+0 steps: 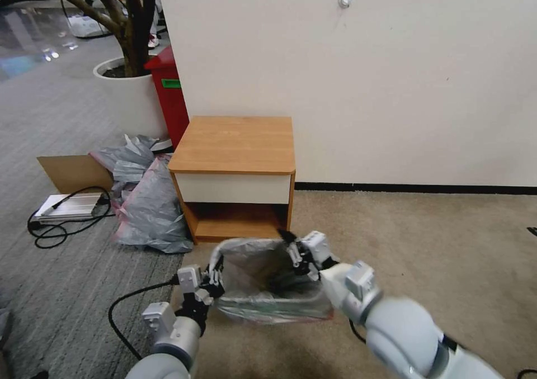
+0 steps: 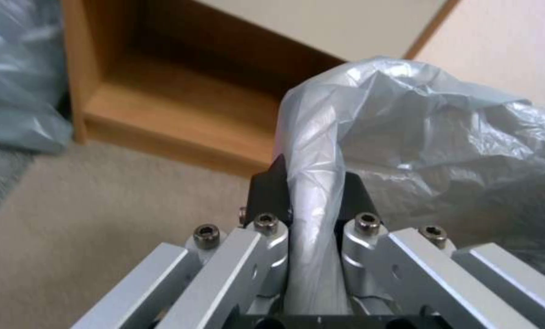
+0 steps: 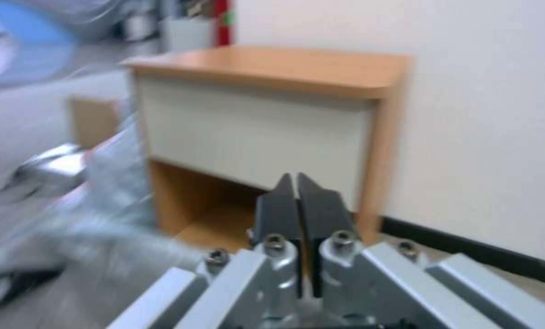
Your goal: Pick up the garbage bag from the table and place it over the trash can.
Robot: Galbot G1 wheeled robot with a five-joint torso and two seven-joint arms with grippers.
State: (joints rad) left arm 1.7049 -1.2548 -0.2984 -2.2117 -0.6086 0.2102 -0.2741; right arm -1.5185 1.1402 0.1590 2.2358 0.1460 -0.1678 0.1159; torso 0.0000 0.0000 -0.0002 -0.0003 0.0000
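The garbage bag (image 1: 263,278) hangs on the floor just before the worktop (image 1: 235,144), stretched open between both arms. I cannot make out the trash can under it. The left hand (image 2: 312,192) is clamped on a bunched fold of the bag's rim. The right hand (image 3: 297,201) has its fingers pressed together at the opposite edge; whether film lies between them I cannot tell. The plastic looks feather-light, limp, crinkly and slippery, so gathered rim folds seem the surest hold. No writing is legible.
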